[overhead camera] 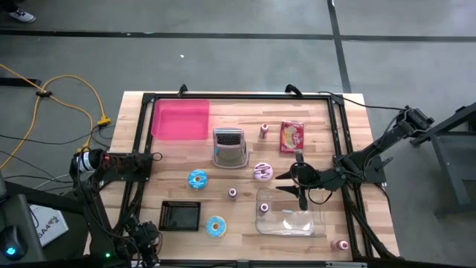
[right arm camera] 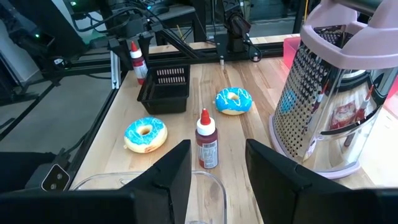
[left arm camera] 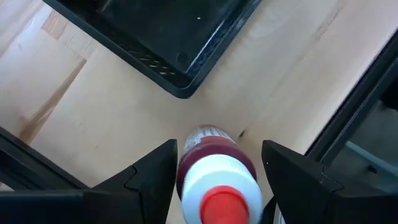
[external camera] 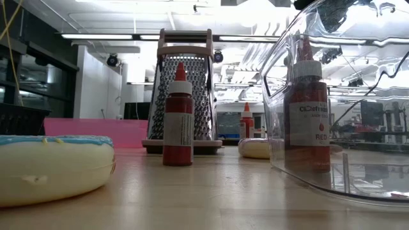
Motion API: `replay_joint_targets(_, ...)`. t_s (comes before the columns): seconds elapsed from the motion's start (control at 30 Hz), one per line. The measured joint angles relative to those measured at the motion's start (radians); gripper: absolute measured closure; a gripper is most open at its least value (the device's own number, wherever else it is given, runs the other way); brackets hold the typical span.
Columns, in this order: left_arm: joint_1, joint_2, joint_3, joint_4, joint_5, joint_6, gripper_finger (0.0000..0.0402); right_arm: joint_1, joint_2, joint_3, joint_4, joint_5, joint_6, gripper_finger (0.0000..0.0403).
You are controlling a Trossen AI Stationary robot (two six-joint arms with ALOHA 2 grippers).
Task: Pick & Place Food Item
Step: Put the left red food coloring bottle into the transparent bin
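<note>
In the left wrist view a red bottle (left arm camera: 208, 149) with a white cap and red tip stands on the wood just off a corner of the black tray (left arm camera: 168, 37). My left gripper (left arm camera: 219, 155) is open and points down over it, a finger on either side of the cap, and touches nothing. The right wrist view shows this bottle (right arm camera: 138, 65) whole, below the left gripper (right arm camera: 132, 34). My right gripper (overhead camera: 286, 182) is open and nearly level above the far rim of the clear container (overhead camera: 290, 216), with nothing between its fingers.
Two blue donuts (overhead camera: 197, 179) (overhead camera: 216, 227) and a pink donut (overhead camera: 262, 172) lie mid-table. A grater (overhead camera: 229, 145), a pink bin (overhead camera: 181, 119), a red packet (overhead camera: 292, 136) and small red bottles (overhead camera: 233, 193) (overhead camera: 264, 132) stand around them. A black rail frames the table.
</note>
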State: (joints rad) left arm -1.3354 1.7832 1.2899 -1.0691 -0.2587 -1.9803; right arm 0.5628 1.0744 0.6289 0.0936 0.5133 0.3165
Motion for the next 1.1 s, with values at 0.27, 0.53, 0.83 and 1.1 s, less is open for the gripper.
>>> replay_joint_targets(0.27,0.003,0.0,0.0,0.001,0.038,0.009,0.0177,0.0,0.0,0.0,0.0,0.0,0.0,0.0264)
replay_joint_targets(0.53,0.0,0.0,0.0,0.005,0.062,0.041,0.0177,0.0,0.0,0.0,0.0,0.0,0.0,0.0264)
replay_joint_targets(0.83,0.0,0.0,0.0,0.006,0.092,0.05,0.0177,0.0,0.0,0.0,0.0,0.0,0.0,0.0264)
replay_joint_targets(1.1,0.0,0.0,-0.001,0.012,0.119,0.068,0.0177,0.0,0.0,0.0,0.0,0.0,0.0,0.0264)
